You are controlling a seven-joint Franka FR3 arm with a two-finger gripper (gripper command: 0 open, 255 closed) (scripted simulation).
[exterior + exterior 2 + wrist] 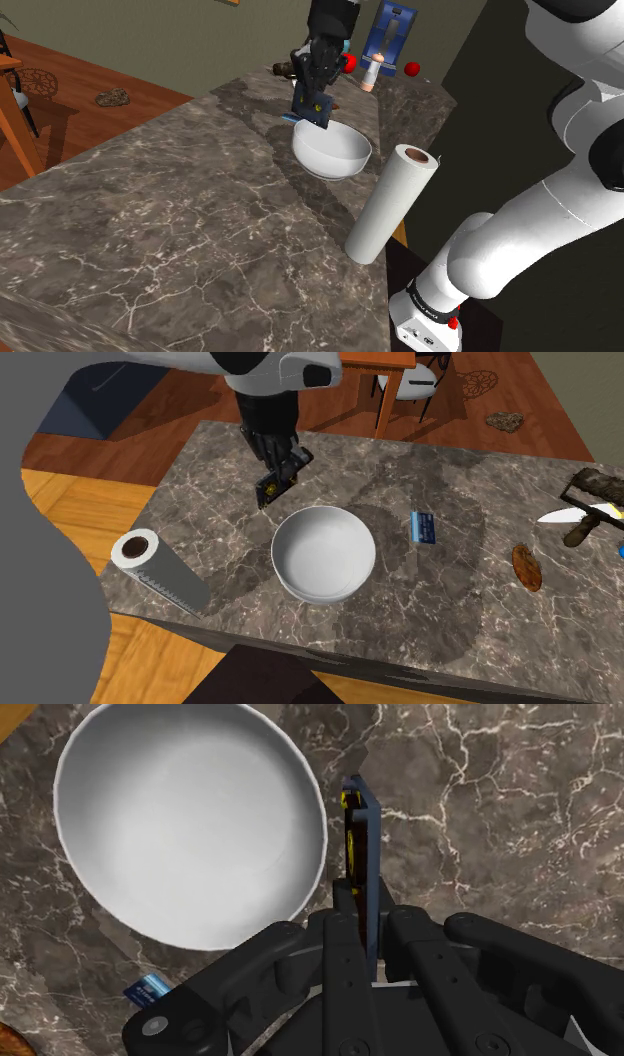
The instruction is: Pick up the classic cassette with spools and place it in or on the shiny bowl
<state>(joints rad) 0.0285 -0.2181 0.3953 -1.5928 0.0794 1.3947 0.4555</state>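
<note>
My gripper (362, 929) is clamped on the cassette (361, 834), holding it edge-on in the air just beside the rim of the white bowl (190, 824), over the desk (480, 804). The cassette looks light, stiff and thin, and is probably slick, so pinching its flat faces suits it.
</note>
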